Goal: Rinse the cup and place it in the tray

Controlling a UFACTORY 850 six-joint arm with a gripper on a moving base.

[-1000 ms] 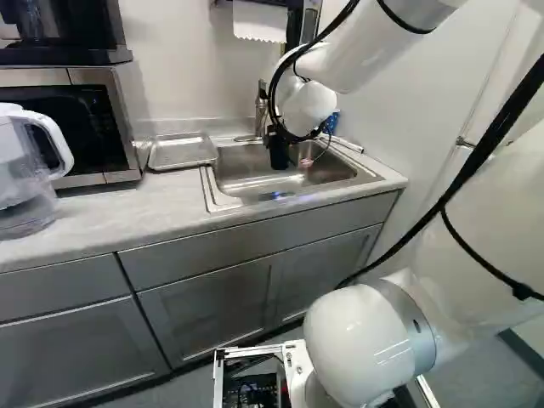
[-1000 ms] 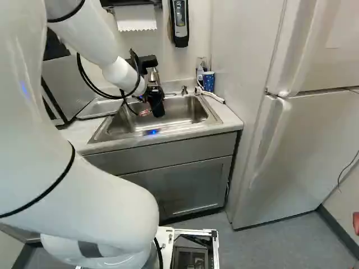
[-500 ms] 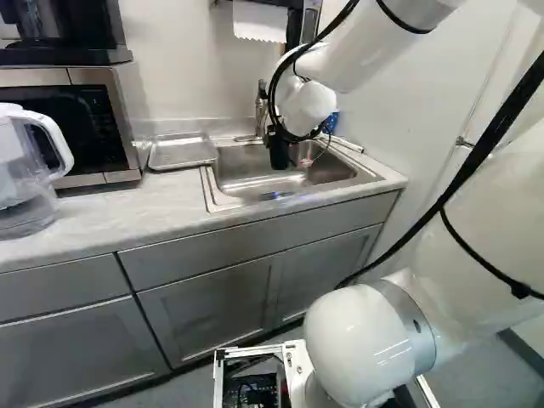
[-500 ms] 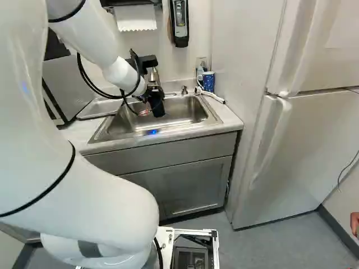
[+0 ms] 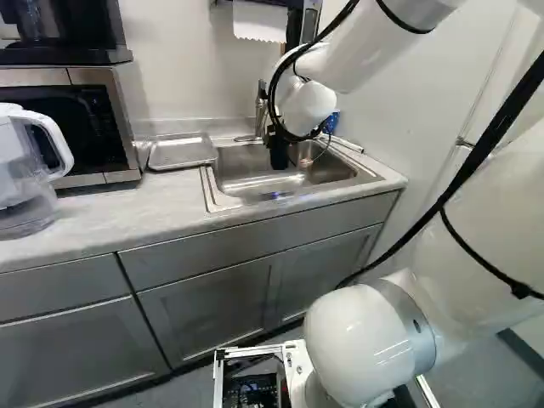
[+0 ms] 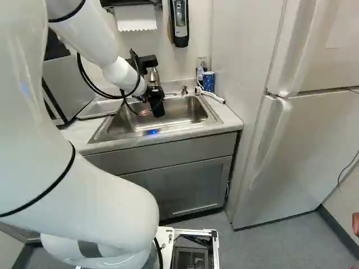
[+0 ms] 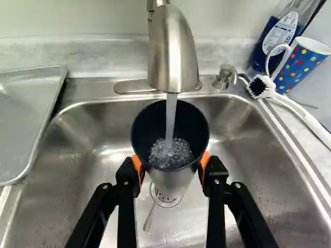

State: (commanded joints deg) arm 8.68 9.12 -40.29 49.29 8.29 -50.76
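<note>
Over the sink [image 6: 182, 112], the black gripper [image 6: 151, 96] reaches in beside the faucet in the right base view. The wrist view shows the gripper [image 7: 171, 168] shut on the dark cup [image 7: 168, 179], an orange pad against either side. The cup is upright with its mouth under the faucet [image 7: 173, 51]. A stream of water [image 7: 170, 116] falls into it, and bubbling water stands inside. The flat metal tray [image 5: 181, 151] lies on the counter beside the sink in the left base view; its contents area is bare in the wrist view.
A dotted blue mug [image 7: 301, 64], a white-handled brush [image 7: 295, 106] and a bottle [image 7: 279, 36] stand or lie at the sink's rim, across from the tray. A soap pump [image 7: 225, 76] is beside the faucet. The microwave [image 5: 64, 127] and a clear pitcher [image 5: 25, 178] occupy the counter beyond the tray.
</note>
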